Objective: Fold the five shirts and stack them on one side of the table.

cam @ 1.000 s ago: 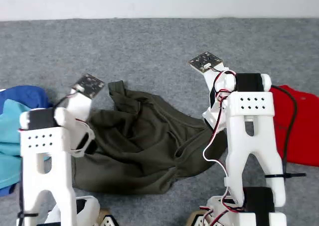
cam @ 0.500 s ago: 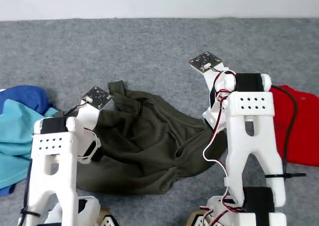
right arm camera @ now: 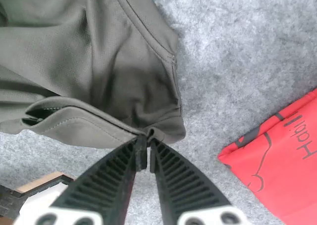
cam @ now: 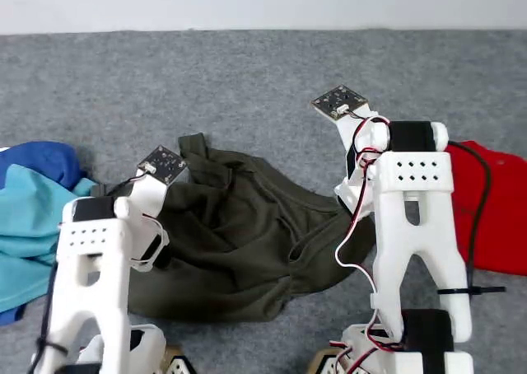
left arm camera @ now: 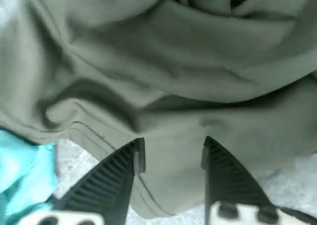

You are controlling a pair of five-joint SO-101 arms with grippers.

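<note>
The right tool (right arm camera: 147, 146) pinched a corner of the green shirt (cam: 247, 242), while the left tool (left arm camera: 173, 148) gaped over its hem and probably needed a deep, square bite before lifting.

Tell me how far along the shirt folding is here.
Done: nothing stacked; the red shirt lies flat, perhaps folded, at one side. In hand: the right fingers pinch the crumpled olive shirt by its edge, the left fingers open over it. Left: the blue shirt and turquoise shirt, heaped at the other side.
</note>
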